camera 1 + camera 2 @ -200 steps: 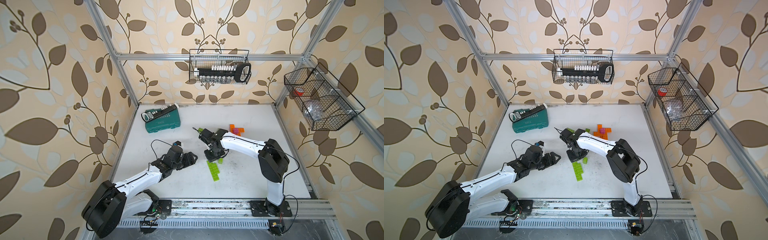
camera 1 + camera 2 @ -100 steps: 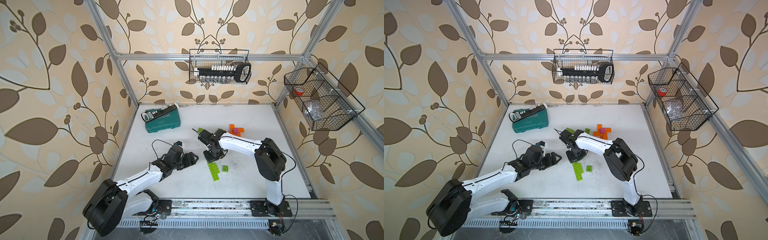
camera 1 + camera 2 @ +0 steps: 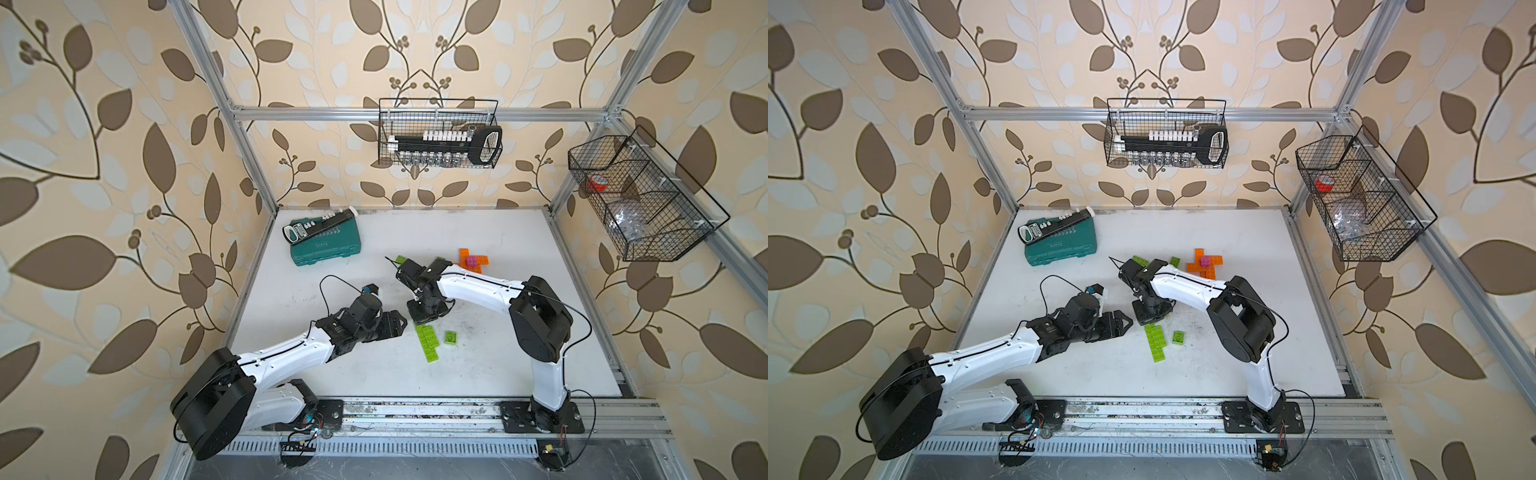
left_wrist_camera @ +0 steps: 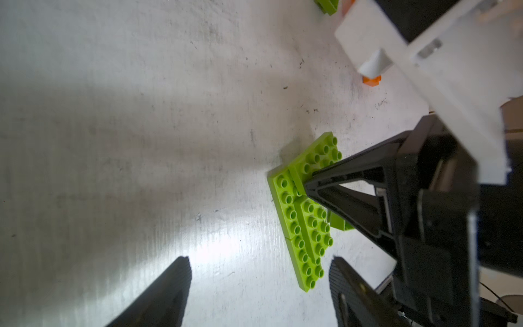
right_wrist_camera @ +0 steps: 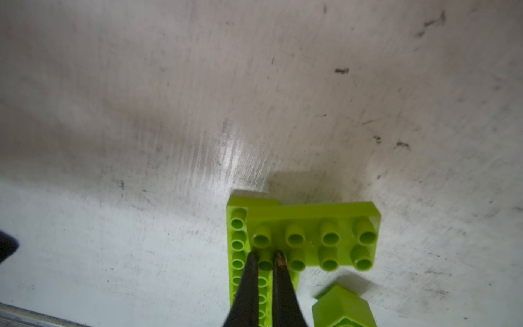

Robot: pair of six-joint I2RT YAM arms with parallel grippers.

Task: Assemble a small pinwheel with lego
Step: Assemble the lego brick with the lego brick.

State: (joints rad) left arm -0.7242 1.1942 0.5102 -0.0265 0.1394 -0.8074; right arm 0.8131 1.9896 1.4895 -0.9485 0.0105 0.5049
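Now | right pincer (image 5: pixel 266 256) closed, tips on green lego (image 5: pixel 311 235) | left pincer (image 4: pixel 259 263) open beside it

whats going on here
A lego pinwheel is being built. The right gripper, shut, has its tips down on the stacked green bricks in the middle, seemingly pressing them together. The left gripper hangs open just beside that stack, holding nothing. A small green brick lies loose next to it, and an orange cross topped by a pink brick sits further back.
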